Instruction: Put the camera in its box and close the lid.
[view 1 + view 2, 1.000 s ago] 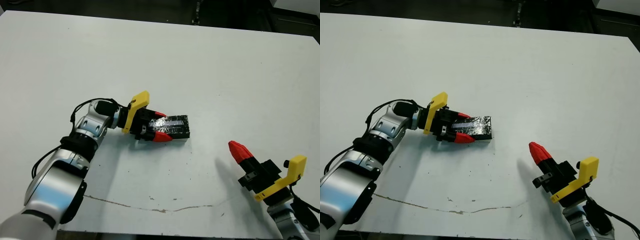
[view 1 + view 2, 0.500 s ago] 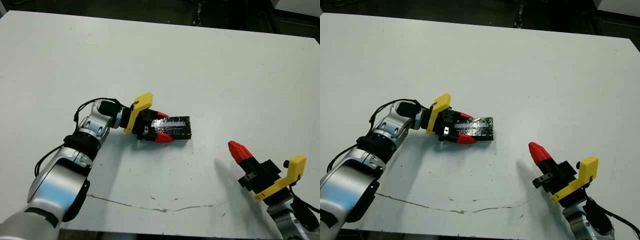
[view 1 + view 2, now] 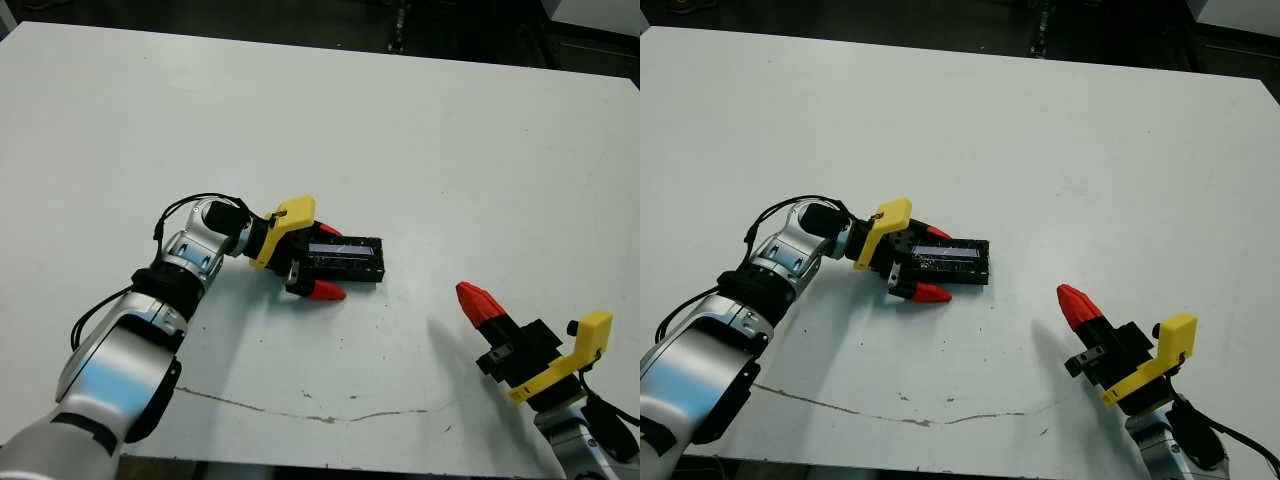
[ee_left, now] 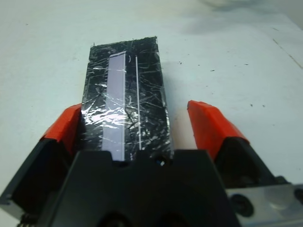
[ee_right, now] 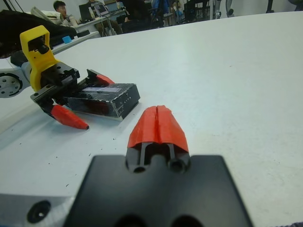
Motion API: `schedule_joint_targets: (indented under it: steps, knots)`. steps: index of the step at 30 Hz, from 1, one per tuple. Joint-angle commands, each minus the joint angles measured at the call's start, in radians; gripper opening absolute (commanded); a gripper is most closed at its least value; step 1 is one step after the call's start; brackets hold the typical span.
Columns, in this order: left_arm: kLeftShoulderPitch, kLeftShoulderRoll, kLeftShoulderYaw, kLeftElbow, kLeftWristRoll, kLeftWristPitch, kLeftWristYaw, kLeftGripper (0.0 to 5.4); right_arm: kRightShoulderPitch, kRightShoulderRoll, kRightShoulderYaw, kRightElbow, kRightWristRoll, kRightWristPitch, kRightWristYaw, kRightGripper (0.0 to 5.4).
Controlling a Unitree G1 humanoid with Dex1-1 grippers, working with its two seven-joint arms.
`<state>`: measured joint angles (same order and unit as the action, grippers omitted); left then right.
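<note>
- The lid [image 3: 345,258] lies flat on the white table [image 3: 420,130], a black shiny slab with crinkly wrap and a pale stripe along its top. It seems to sit on the box, because the right wrist view shows a closed black block with some thickness, but I cannot see the tray walls or the camera, so they are hidden under it, if they are there at all.
- The left gripper [image 3: 322,262] stands at the near-left end of the lid with its fingers spread. One red fingertip touches or almost touches one long side of the lid; the other fingertip [image 4: 212,122] is clearly apart from the other side. So this gripper is open and holds nothing.
- The right gripper [image 3: 1076,302] hovers well apart from the lid, near the front right of the table. Its two red tips are pressed together, closed on nothing.
- My judgement: the task is in its last step, the closing of the lid, and the lid looks already set down.
- The next move probably calls for a check that the lid sits square and flush. If it does, the left gripper can draw straight back without dragging the lid; if not, a gentle press from above is needed.
</note>
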<state>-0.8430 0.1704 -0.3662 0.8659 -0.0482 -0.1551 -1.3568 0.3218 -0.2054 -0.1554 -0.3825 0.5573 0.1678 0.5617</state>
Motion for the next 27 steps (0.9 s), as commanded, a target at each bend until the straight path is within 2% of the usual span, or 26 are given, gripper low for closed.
schedule_joint_targets:
  steps: [1,7,9,18,27]
  knots:
    - [0.034,-0.108,-0.052,0.015,0.033,-0.013,-0.005,5.38,0.004,-0.014,-0.009,0.002,-0.005,-0.008,-0.004,0.00]
    - [0.050,-0.085,-0.026,0.007,0.018,0.000,0.009,5.39,0.000,-0.017,-0.010,0.006,-0.001,-0.003,-0.001,0.00]
    - [0.061,-0.063,-0.013,-0.010,0.010,0.038,0.007,5.39,-0.002,-0.017,-0.012,0.006,0.008,0.003,0.001,0.00]
    - [0.164,0.078,0.047,-0.156,-0.013,0.076,0.013,5.39,-0.004,-0.015,-0.009,0.010,0.007,-0.005,0.005,0.00]
    - [0.288,0.236,0.126,-0.285,-0.083,0.223,0.014,5.39,-0.005,-0.018,-0.008,0.008,0.013,0.004,0.006,0.00]
